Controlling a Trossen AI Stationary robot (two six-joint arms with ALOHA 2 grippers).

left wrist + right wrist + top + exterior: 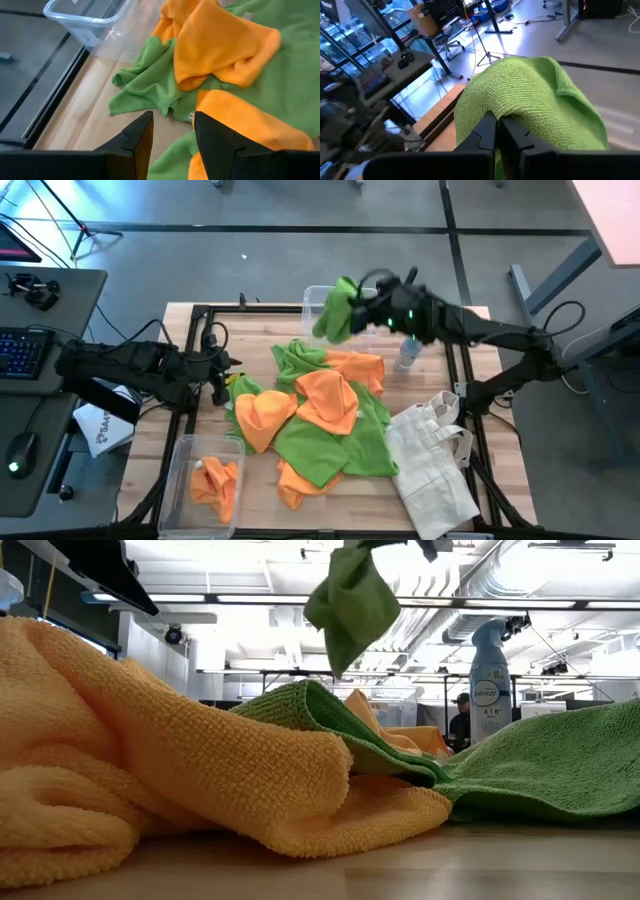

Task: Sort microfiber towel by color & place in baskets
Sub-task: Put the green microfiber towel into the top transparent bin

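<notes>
Sorting barely begun: most towels still lie in my pile [320, 420] mid-table.
Near bin [205, 480] holds an orange towel or two; far bin [318, 300] looks empty as far as I can see. My right gripper [362, 308] pinches a green towel [335, 310] over it; left gripper [172, 135], spread, waits beside the pile.

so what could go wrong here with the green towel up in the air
The right pincer holds the green towel bunched over the far clear basket, and part of it hangs past the rim, so on release it may drape over the edge or fall outside. The spray bottle stands just beneath that arm and could be knocked over.
</notes>
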